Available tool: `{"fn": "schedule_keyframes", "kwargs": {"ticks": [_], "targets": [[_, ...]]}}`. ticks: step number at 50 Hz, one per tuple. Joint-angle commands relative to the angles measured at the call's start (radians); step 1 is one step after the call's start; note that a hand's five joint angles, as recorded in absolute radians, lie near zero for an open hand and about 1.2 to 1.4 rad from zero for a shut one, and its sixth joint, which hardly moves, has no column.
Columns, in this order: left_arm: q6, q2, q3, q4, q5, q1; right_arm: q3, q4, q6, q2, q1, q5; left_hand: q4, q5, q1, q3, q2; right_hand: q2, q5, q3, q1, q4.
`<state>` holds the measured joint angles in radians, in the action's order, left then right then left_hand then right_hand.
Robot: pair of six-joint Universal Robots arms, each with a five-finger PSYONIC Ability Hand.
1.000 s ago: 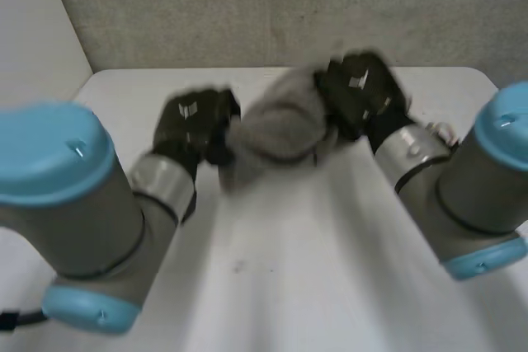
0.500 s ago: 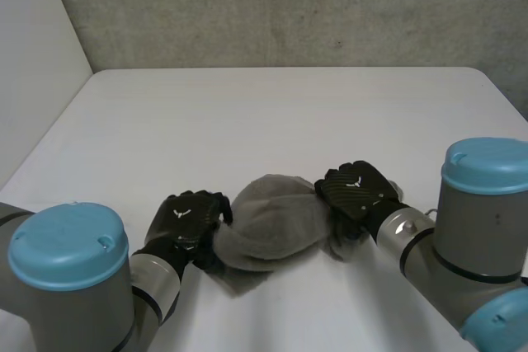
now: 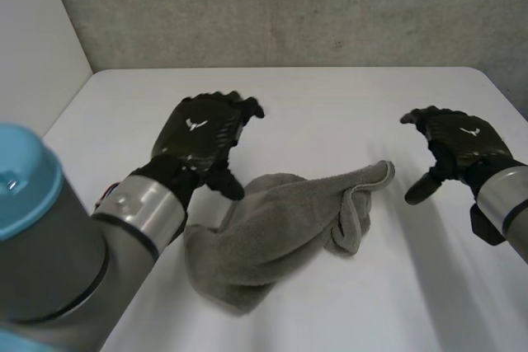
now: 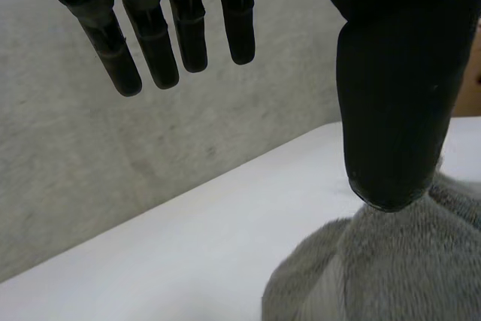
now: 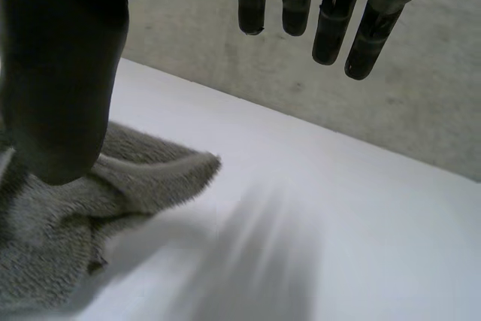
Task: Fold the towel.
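**Loosely bunched grey terry towel [image 3: 280,228] lies free on the white surface [image 3: 330,105]**

The towel sits in a rumpled heap on the near half of the surface, about midway between the left and right edges. One folded-over corner points toward the right edge, and a thicker lobe trails toward the near edge.

The black left robot hand [image 3: 202,133] hangs over the towel's far-left part. Its fingers [image 4: 158,43] are straight and spread well away from the thumb, pinching nothing. In the left wrist view the thumb tip is right over the cloth [image 4: 391,268], and I cannot tell whether it touches.

The black right robot hand [image 3: 458,142] is beside the towel's pointed corner, toward the right edge and apart from the cloth. Its fingers [image 5: 331,13] are loosely extended, the thumb is held wide, and it holds nothing.

A grey concrete wall [image 3: 289,6] stands behind the far edge of the surface.
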<state>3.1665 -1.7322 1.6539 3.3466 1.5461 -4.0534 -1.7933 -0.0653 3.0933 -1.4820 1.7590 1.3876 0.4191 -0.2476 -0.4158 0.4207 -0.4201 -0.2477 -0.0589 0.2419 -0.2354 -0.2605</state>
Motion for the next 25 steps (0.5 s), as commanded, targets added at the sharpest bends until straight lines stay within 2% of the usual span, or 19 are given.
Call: {"fn": "schedule_keyframes", "kwargs": {"ticks": [1, 10, 16, 25], "targets": [[0.000, -0.163, -0.166, -0.038, -0.046, 0.002, -0.046, 0.009, 0.010, 0.008, -0.027, 0.007, 0.111, -0.108, -0.115, 0.110, -0.110, 0.073, 0.059, -0.067, 0.061, 0.086], [0.001, -0.354, -0.370, -0.147, -0.067, 0.005, -0.080, 0.036, 0.018, 0.008, -0.036, 0.007, 0.112, -0.108, -0.115, 0.110, -0.110, 0.073, 0.059, -0.067, 0.061, 0.086], [0.016, -0.478, -0.506, -0.243, -0.152, 0.005, -0.100, 0.099, 0.048, 0.016, -0.041, -0.002, 0.112, -0.108, -0.115, 0.110, -0.110, 0.073, 0.059, -0.067, 0.061, 0.086], [0.098, -0.547, -0.559, -0.318, -0.176, 0.005, -0.103, 0.133, 0.149, 0.101, -0.032, -0.102, 0.112, -0.108, -0.115, 0.110, -0.110, 0.073, 0.059, -0.067, 0.061, 0.086]]}}
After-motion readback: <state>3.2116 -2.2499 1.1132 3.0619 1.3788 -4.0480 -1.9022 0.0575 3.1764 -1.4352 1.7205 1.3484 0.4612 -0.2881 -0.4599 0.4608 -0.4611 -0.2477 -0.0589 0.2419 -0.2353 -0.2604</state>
